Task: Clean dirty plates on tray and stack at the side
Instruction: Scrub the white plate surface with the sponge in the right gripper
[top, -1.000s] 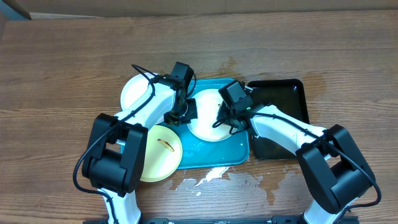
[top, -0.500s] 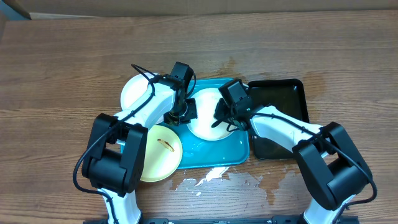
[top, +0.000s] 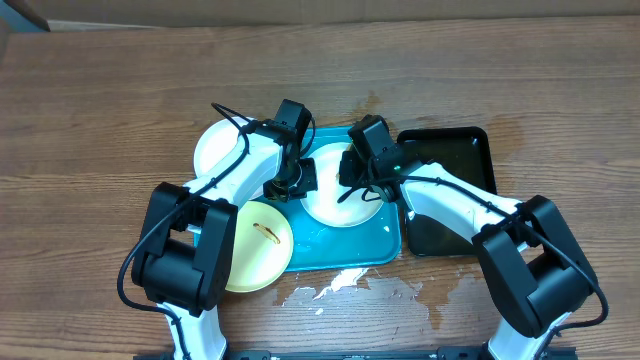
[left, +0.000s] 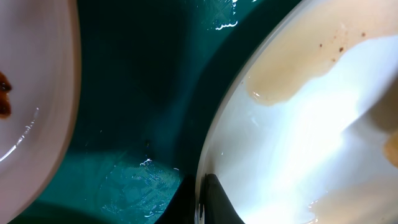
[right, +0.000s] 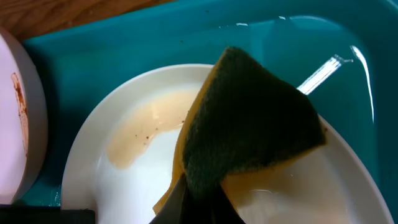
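Note:
A white plate (top: 332, 203) lies on the turquoise tray (top: 345, 250). Brownish water pools in it (right: 140, 134). My left gripper (top: 296, 182) is shut on this plate's left rim (left: 208, 186). My right gripper (top: 358, 178) is shut on a green and yellow sponge (right: 249, 130) that rests on the plate. A second white plate (top: 215, 147) lies on the tray at upper left. It shows a brown smear in the right wrist view (right: 18, 106). A pale yellow plate (top: 256, 245) with a brown smear lies at the tray's lower left edge.
A black tray (top: 455, 165) stands right of the turquoise tray, partly under my right arm. Water stands in the turquoise tray (left: 134, 180). White worn patches (top: 340, 285) mark the wooden table near its front edge.
My right gripper with the sponge has moved a little up and left across the plate. The left arm and the plates have not moved.

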